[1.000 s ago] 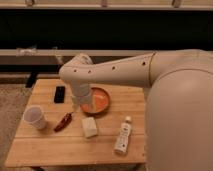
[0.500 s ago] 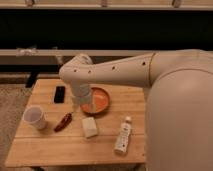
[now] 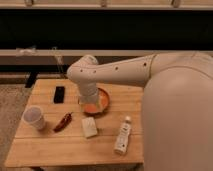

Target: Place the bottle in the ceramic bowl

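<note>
Over the round orange ceramic bowl (image 3: 104, 101) hangs the end effector (image 3: 89, 103).

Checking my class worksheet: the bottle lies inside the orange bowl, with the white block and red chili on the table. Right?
No. The camera view shows the bottle lying on the table beside the white block, outside the ceramic bowl. The red chili is on the table too. The gripper is at the bowl.

No legible text, numbers or logos anywhere. The bottle (image 3: 123, 136), lower center-right, has a darker label, but the print is unreadable. The gripper (image 3: 90, 105) is mid-frame, over the left part of the ceramic bowl (image 3: 104, 99).
</note>
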`<state>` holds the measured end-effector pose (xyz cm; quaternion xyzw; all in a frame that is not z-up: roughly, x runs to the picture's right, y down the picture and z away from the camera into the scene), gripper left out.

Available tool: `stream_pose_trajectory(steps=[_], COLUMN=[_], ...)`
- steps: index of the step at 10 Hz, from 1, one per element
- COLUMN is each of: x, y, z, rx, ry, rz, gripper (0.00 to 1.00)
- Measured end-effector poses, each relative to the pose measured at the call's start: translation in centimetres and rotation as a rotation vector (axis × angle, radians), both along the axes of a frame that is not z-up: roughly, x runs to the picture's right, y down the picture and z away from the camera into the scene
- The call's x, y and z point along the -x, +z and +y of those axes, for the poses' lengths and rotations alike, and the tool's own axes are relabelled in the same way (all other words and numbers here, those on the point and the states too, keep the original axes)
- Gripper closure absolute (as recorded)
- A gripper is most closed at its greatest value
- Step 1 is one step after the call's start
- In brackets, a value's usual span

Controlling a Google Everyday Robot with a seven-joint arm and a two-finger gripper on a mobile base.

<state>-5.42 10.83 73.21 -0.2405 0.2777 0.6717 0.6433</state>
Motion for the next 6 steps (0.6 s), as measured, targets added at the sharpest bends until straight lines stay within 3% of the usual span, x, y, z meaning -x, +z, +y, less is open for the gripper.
stream_pose_trajectory(steps=[3, 6], x=[-5.9, -10.5], y=[-0.4, -0.6], z=[2.4, 5.3], rx=[0.017, 0.019], ry=[0.087, 0.182], rz=[0.088, 0.136], gripper=[0.35, 0.35])
